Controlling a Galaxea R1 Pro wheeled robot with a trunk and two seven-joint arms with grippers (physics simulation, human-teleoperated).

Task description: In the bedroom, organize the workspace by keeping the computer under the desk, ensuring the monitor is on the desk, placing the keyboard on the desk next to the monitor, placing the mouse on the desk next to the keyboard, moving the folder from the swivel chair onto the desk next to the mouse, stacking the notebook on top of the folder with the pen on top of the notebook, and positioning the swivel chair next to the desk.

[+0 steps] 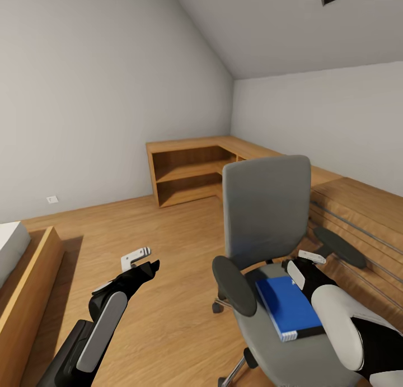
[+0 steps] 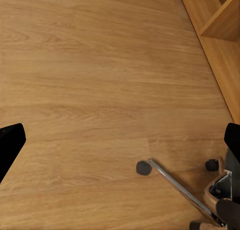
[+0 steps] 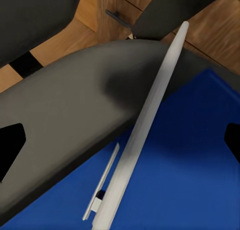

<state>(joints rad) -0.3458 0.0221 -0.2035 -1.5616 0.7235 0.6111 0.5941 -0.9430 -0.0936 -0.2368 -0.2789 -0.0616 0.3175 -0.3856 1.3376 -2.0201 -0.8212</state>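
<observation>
Blue folder: flat on seat of swivel chair, awaiting lift. Right tool: poised just above folder's far edge for pickup (fingers apart, gripping nothing). Left tool: spread open, idle over wood floor beside chair.

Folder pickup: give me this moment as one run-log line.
folder: flat on swivel chair seat | right gripper: open above folder, no grasp | left gripper: open, idle over floor

Grey sloped walls, wood floor, corner wooden shelving, bed frame
</observation>
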